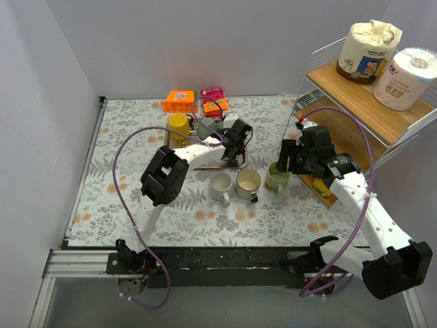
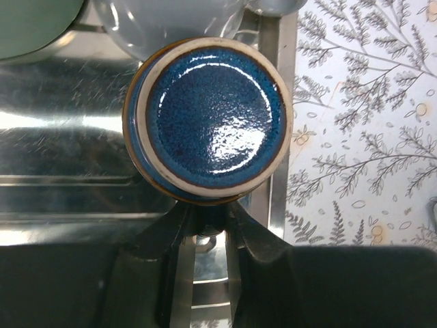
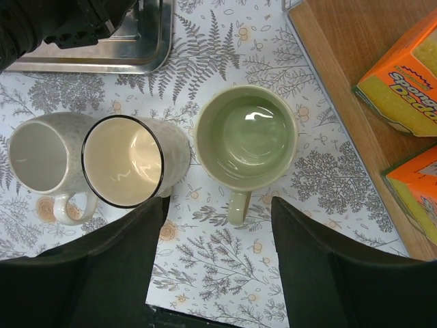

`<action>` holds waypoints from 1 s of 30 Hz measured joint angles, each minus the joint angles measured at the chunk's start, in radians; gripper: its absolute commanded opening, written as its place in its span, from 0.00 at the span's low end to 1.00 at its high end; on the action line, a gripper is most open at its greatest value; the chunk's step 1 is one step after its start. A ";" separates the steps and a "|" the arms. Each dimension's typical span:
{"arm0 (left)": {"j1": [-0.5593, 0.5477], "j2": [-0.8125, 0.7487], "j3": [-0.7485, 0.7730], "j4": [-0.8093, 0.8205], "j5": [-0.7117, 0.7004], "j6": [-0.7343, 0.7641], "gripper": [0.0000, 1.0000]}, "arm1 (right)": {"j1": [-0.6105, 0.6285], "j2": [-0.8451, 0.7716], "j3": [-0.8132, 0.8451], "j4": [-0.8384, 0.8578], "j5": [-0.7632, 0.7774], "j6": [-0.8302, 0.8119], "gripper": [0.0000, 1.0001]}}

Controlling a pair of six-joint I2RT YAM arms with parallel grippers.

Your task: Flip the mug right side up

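A blue mug (image 2: 213, 116) stands upside down on a metal tray (image 2: 61, 137), its glossy base facing the left wrist camera. My left gripper (image 2: 208, 217) is shut on the mug's handle at the near side of the mug. In the top view the left gripper (image 1: 235, 142) covers the mug over the tray (image 1: 208, 162). My right gripper (image 3: 215, 208) is open and empty, its jaws well above an upright green mug (image 3: 246, 137). It hovers at the table's right (image 1: 285, 164).
Two upright white mugs (image 3: 41, 154) (image 3: 126, 160) stand left of the green mug (image 1: 276, 179). A yellow cup (image 1: 179, 126), orange box (image 1: 179, 101) and pink box (image 1: 214, 96) sit at the back. A wire shelf (image 1: 369, 102) with paper rolls and orange boxes (image 3: 403, 75) stands at the right.
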 measured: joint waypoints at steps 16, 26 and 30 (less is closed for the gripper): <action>0.144 -0.494 -0.349 0.077 0.375 -0.164 0.00 | -0.006 0.000 -0.007 0.122 -0.180 0.013 0.72; 0.325 -0.784 -0.528 0.200 0.816 -0.306 0.00 | -0.005 -0.005 -0.078 0.468 -0.486 0.134 0.84; 0.348 -0.885 -0.578 0.246 0.972 -0.367 0.00 | 0.005 0.002 -0.080 0.675 -0.583 0.223 0.86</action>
